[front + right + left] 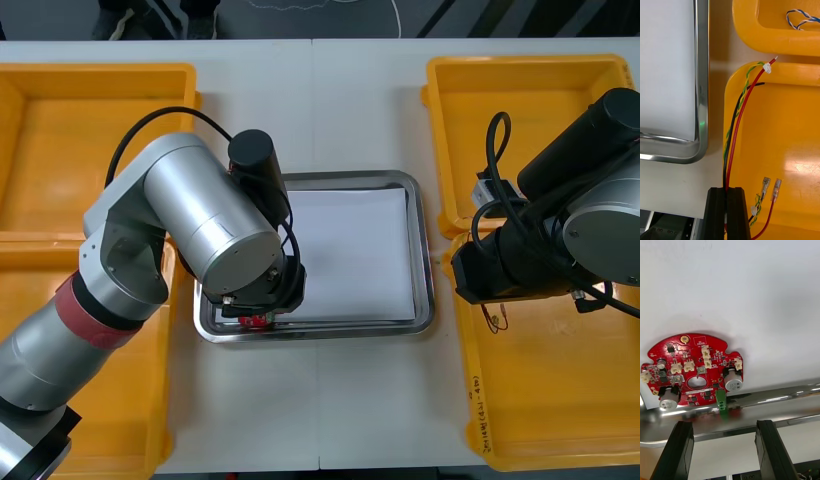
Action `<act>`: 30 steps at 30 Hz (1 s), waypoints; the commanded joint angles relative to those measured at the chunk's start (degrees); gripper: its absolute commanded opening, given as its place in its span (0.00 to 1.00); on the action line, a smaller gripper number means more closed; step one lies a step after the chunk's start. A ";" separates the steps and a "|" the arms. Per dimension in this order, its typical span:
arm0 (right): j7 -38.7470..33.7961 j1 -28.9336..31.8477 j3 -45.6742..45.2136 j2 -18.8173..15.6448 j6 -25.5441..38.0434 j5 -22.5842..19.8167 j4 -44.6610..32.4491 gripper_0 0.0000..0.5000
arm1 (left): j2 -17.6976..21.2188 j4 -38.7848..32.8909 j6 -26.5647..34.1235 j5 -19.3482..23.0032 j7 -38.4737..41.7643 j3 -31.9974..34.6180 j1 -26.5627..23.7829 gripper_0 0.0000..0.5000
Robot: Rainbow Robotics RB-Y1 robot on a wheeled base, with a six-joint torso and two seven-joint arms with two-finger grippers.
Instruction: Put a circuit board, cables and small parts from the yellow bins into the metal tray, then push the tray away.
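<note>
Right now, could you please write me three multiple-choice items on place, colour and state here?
1. Where in the metal tray does the circuit board lie? A near left corner; B far right corner; C middle.
2. What colour is the tray's inside? A white; B blue; C black.
3. The right end effector is: A open; B shut on cables; C shut on nothing.
Answers: 1 A, it sits by the near rim below the open left end effector; 2 A, its floor shows white; 3 B, cables run between its fingers.

Electronics workshop: yellow bins (90, 150), circuit board (692, 352), cables (736, 127).
</note>
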 commanded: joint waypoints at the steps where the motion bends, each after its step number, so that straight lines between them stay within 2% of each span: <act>1: 1.17 -1.02 -0.13 0.39 0.19 0.02 -1.93 0.00 | 0.35 -5.92 0.88 -0.49 -3.89 3.02 -2.17 0.97; 9: 1.96 -1.02 -0.13 0.39 -0.16 -0.51 -1.93 0.00 | 2.72 -12.86 0.88 1.44 -2.31 8.29 -2.08 0.97; 14: 2.75 -1.11 -0.13 0.65 -0.25 -1.03 -1.93 0.00 | 5.98 -15.41 0.88 3.29 -0.99 12.51 -2.08 0.97; 24: 5.48 -2.60 0.04 2.24 -0.16 -2.00 -1.93 0.00 | 14.68 -14.62 0.88 10.76 -0.56 21.13 -2.08 0.97; 30: 7.58 -4.89 2.24 3.55 0.19 -1.65 -1.93 0.00 | 18.55 -12.95 0.88 13.13 -1.43 24.11 -2.17 0.98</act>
